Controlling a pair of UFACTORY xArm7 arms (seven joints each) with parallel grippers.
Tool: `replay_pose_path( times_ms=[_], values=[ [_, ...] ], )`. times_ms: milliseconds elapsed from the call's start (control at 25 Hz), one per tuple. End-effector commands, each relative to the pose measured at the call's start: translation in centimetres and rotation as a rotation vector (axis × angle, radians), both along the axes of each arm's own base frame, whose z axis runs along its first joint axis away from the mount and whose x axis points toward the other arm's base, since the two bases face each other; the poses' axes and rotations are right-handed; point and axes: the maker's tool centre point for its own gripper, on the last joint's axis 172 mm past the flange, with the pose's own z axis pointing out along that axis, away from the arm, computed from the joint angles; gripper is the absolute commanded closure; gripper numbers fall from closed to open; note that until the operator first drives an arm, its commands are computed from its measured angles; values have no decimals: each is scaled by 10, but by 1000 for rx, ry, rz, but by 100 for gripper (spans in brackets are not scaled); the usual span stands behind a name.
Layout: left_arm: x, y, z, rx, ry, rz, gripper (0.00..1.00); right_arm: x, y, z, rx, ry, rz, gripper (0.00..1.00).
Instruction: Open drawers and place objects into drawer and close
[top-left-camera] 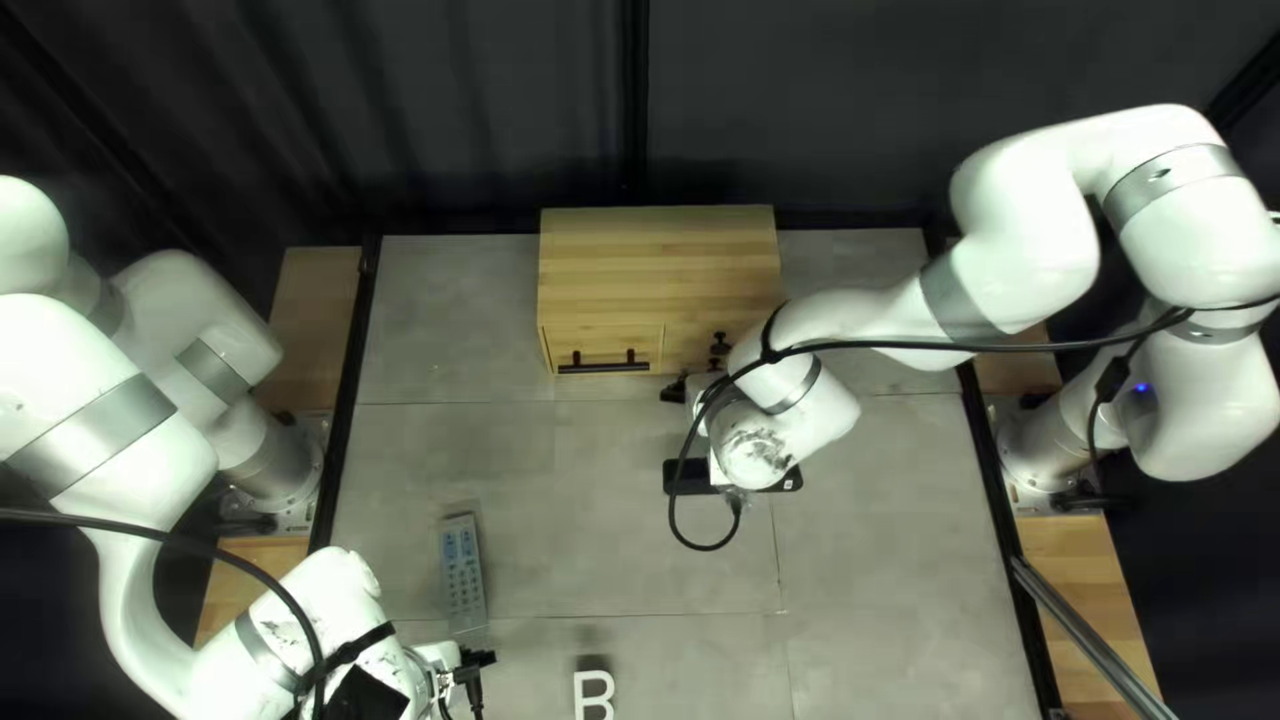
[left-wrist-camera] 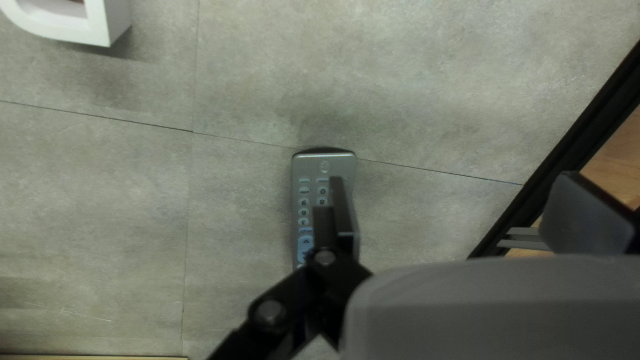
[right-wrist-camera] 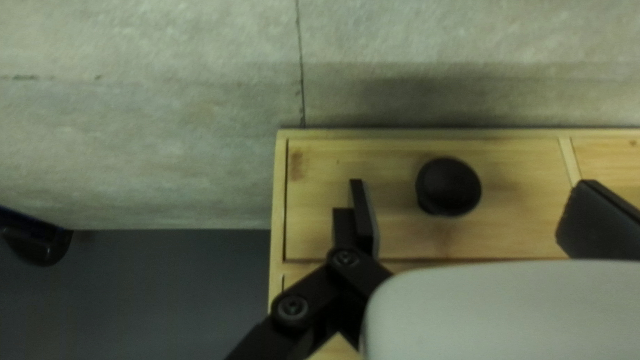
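Note:
In the top left view, my left gripper [top-left-camera: 474,660] is low over the table's near-left part, close to a grey remote [top-left-camera: 463,574]. Open in its wrist view, the left gripper [left-wrist-camera: 455,200] has one finger overlapping the remote [left-wrist-camera: 325,167], nothing held. My right gripper [top-left-camera: 694,390], partly hidden by its wrist, is before the front of a wooden cabinet [top-left-camera: 660,267]. Seen from its wrist, the right gripper [right-wrist-camera: 472,200] stands open, facing a closed drawer [right-wrist-camera: 513,233] whose black knob [right-wrist-camera: 448,187] appears between the fingers; contact cannot be told.
A white letter B [top-left-camera: 595,694] lies at the near edge, right of my left gripper. The cabinet's other drawer has a black bar handle [top-left-camera: 603,363] and is shut. Under my right wrist a black bar [top-left-camera: 780,480] shows; whether it rests on the table cannot be told.

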Motion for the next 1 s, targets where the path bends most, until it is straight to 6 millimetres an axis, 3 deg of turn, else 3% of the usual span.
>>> replay_pose_path(
  times_ms=[40, 280, 720, 1000],
  values=[
    [0, 0, 0, 0, 0, 0, 0, -4, 10, -4, 7, -2, 1, 0],
    [0, 0, 0, 0, 0, 0, 0, -5, 15, -10, 13, 1, -7, 0],
    [0, 0, 0, 0, 0, 0, 0, -5, -10, -17, 0, 10, -28, 0],
    [0, 0, 0, 0, 0, 0, 0, 0, -13, -21, 1, 8, -27, 5]
  ],
)
